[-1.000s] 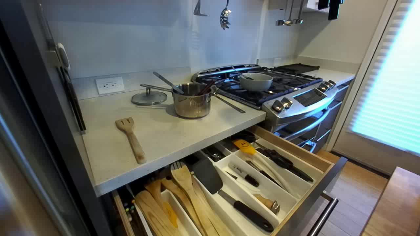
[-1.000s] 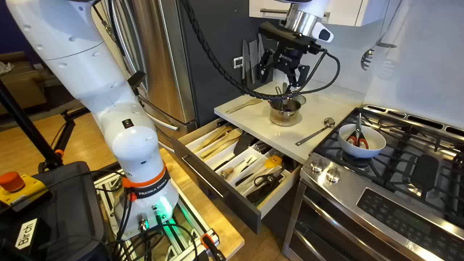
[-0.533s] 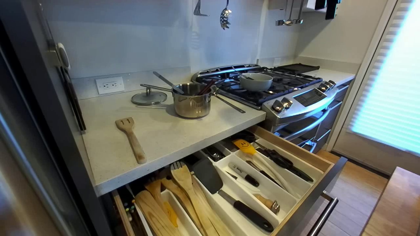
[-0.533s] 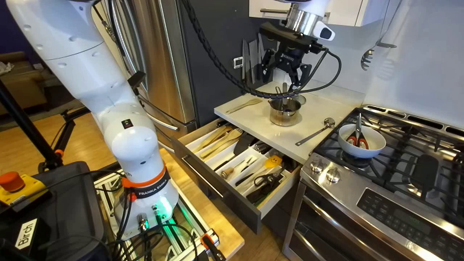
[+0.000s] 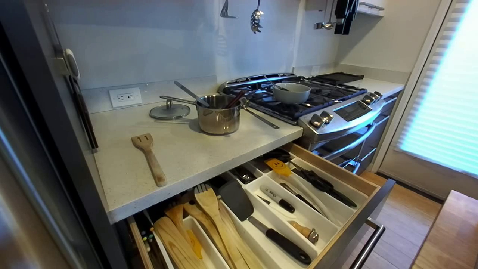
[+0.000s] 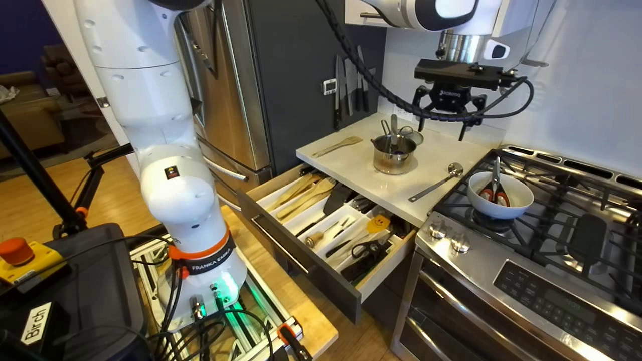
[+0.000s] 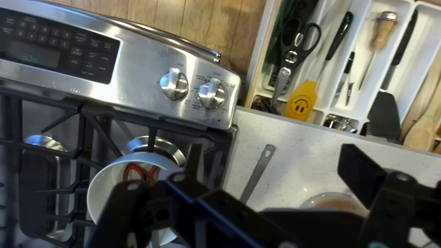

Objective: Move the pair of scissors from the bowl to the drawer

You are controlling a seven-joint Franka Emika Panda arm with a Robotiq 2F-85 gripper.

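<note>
- A kitchen; a pale speckled stone counter (image 5: 194,157) has a stainless steel gas range (image 7: 141,65) along one side edge and a wide pale wood drawer (image 6: 386,268) pulled out below its front edge.
- The black two-fingered gripper (image 6: 441,129) hangs high over the counter, seemingly toward the corner where the range meets the pale blue-grey wall (image 5: 149,48); its fingers stand wide apart with nothing held.
- The small scissors with red-and-black handles (image 6: 495,179) rest in the round white bowl (image 5: 293,96) on top of the range, beyond the counter's range-side edge.
- The step in hand looks like the approach; it goes best by crossing that edge with clearance, centring over the scissors, then lowering straight; the blades above the rim seem the easier hold, since the handles sit low in the bowl; a finger catching the rim could tip it.
- The scissors slope, handles down toward the range's front, tips up past the rim toward the wall; the long axis runs roughly alongside the counter's range-side edge; in the wrist view the fingers face each other across that axis, so little turn should be needed.
</note>
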